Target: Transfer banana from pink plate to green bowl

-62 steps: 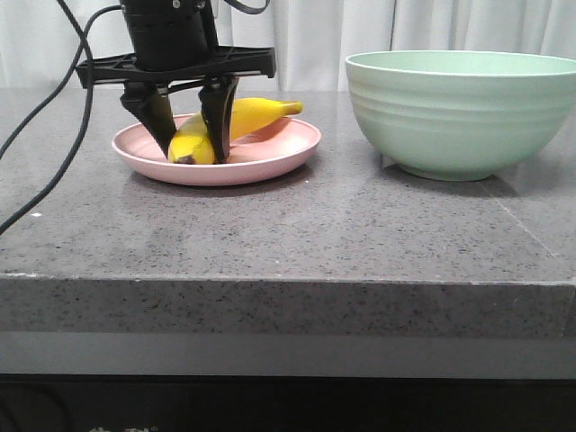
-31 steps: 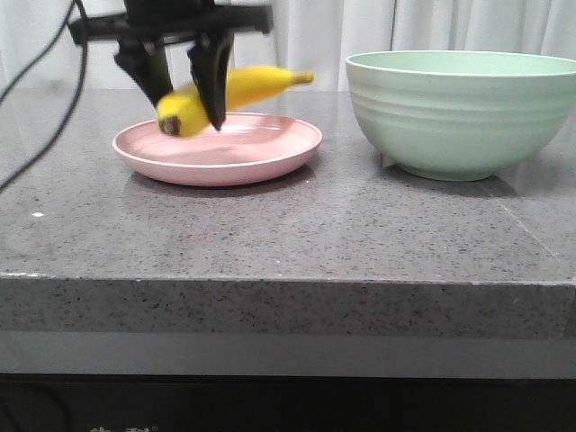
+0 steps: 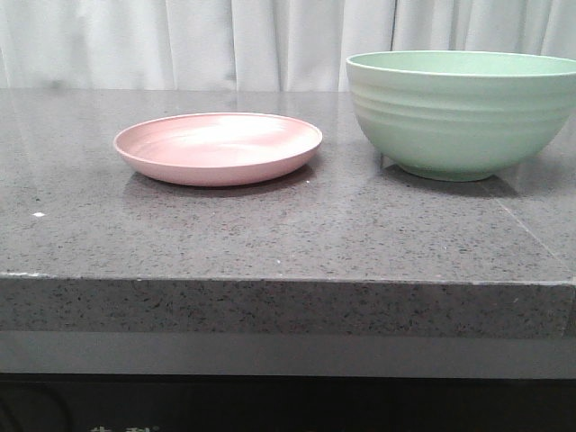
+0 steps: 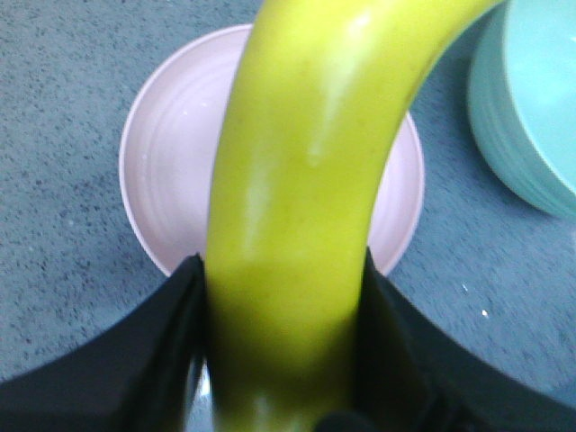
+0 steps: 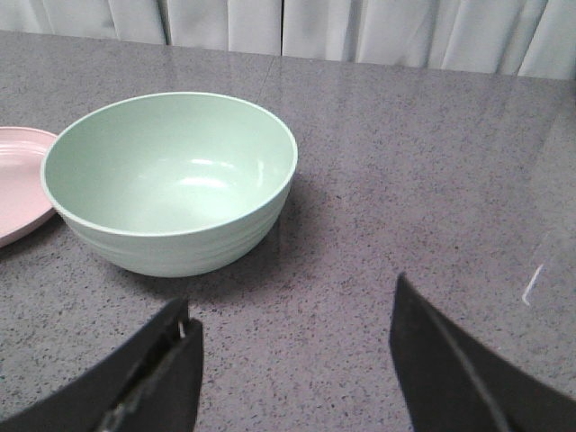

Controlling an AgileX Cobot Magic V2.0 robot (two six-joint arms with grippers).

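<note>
In the left wrist view my left gripper (image 4: 283, 297) is shut on the yellow banana (image 4: 306, 180) and holds it high above the pink plate (image 4: 171, 162). The green bowl's rim (image 4: 531, 108) shows beside the plate there. In the front view the pink plate (image 3: 218, 147) sits bare on the left and the green bowl (image 3: 463, 112) stands to its right; no gripper or banana shows there. My right gripper (image 5: 292, 333) is open and empty above the counter, short of the green bowl (image 5: 171, 180), whose inside holds nothing.
The dark grey speckled counter (image 3: 288, 234) has its front edge near the camera. A white curtain (image 3: 180, 40) hangs behind it. A sliver of the pink plate (image 5: 18, 180) shows beside the bowl in the right wrist view.
My left gripper has lifted the banana off the pink plate and risen out of the top of the front view. The plate now lies bare.
</note>
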